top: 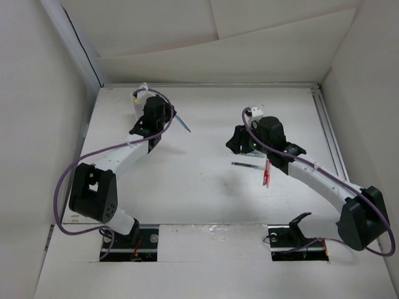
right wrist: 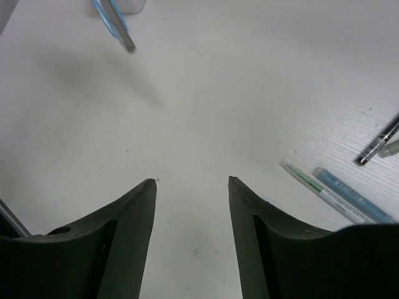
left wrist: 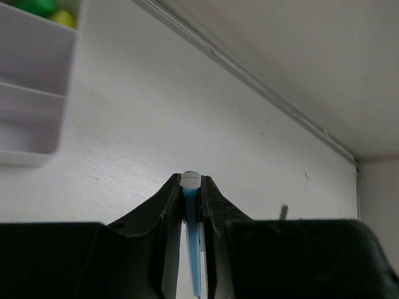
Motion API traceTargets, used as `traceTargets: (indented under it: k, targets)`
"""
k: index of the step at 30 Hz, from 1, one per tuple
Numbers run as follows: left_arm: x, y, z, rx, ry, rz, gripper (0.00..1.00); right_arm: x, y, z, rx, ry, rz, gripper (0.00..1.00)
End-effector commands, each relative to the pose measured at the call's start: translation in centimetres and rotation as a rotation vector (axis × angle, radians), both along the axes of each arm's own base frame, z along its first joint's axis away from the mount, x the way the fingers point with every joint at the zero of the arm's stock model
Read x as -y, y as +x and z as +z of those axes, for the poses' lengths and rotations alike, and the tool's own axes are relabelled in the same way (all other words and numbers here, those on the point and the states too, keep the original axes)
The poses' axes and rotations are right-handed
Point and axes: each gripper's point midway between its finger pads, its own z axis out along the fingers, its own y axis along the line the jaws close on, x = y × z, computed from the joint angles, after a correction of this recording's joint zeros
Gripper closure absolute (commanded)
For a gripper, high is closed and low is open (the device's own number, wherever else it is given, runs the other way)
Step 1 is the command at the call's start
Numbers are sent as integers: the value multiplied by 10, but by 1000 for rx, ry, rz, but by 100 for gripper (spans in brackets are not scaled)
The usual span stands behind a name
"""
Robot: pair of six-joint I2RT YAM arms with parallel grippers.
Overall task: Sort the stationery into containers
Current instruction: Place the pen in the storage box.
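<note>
My left gripper is shut on a teal-blue pen and holds it above the table; the pen sticks out past the fingers in the top view. The white compartment box is at the upper left of the left wrist view, with green and yellow pieces in its far compartment. In the top view the left arm hides part of it. My right gripper is open and empty over bare table. Right of it lie a clear green pen, a teal-blue pen and a dark pen.
Red pens and a thin pen lie on the table beside the right arm's wrist. White walls enclose the table, with a metal rail along the right side. The held pen's end also shows in the right wrist view.
</note>
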Motion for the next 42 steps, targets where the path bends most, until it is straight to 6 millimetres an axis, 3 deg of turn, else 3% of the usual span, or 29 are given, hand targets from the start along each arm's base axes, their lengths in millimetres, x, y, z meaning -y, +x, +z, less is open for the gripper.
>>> traceTargets:
  k: [1, 3, 5, 9, 10, 12, 16, 27, 34, 35, 42]
  targets:
    - [-47, 20, 29, 26, 25, 203, 100, 7, 11, 1, 23, 38, -69, 44]
    - [-68, 32, 43, 39, 58, 316, 100, 11, 11, 0, 25, 39, -78, 44]
    - [-89, 42, 36, 13, 114, 390, 100, 13, 11, 3, 39, 42, -88, 44]
    - [-122, 58, 50, 5, 273, 551, 100, 12, 8, 11, 60, 52, -86, 44]
    - [-124, 67, 57, 11, 298, 576, 100, 12, 8, 11, 60, 52, -85, 44]
    - [-141, 69, 62, -5, 398, 636, 100, 13, 6, 10, 59, 51, -85, 44]
    - [-156, 78, 70, -21, 528, 716, 100, 7, 1, 10, 54, 58, -56, 44]
    - [-183, 86, 73, -18, 654, 816, 100, -2, -4, 11, 58, 54, -7, 44]
    - [-184, 96, 65, -13, 709, 825, 100, -6, -7, 11, 62, 51, 14, 44]
    - [-183, 100, 53, -30, 731, 816, 100, -5, -8, 14, 70, 56, 14, 44]
    - [-181, 111, 48, -21, 730, 828, 100, -10, -13, 17, 83, 55, 36, 44]
